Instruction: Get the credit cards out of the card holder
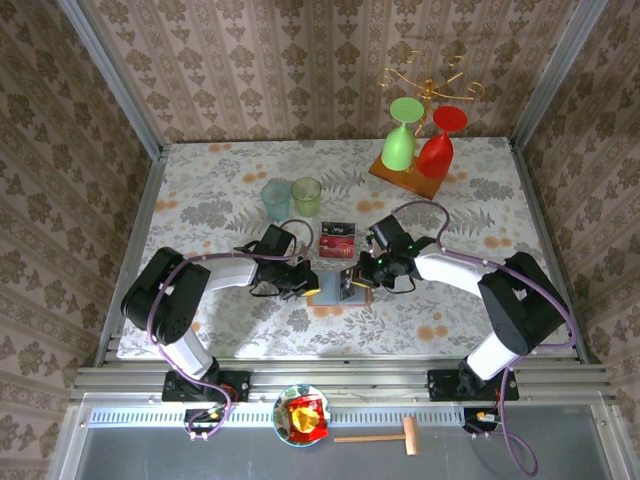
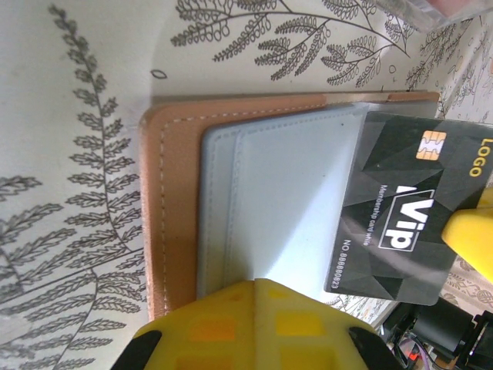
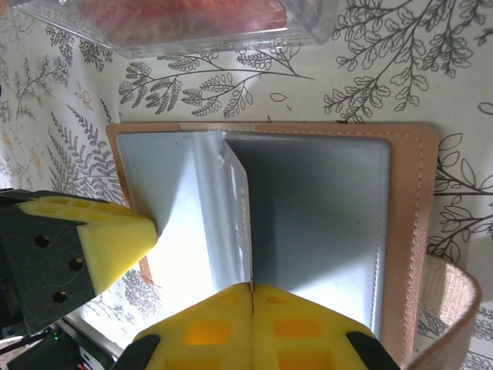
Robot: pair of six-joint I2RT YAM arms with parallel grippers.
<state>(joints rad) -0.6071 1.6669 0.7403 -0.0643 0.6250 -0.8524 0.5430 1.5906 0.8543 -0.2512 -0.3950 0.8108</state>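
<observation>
Left claw [image 2: 254,291] closed; floral tablecloth [image 2: 69,116] under card holder [image 2: 177,200]; wallpapered walls [image 1: 300,60].

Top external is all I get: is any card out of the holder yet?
Observer: Partly. Left wrist shows a black VIP card, face mostly exposed, overlapping the grey-blue inside of the holder.
Operator: Who has it?
Observer: Apparently the right gripper. On right wrist its closed fingers pinch a thin sheet seen edge-on.
Operator: And the other arm?
Observer: The left gripper is shut at the holder's edge, with nothing visible between its pads.
</observation>
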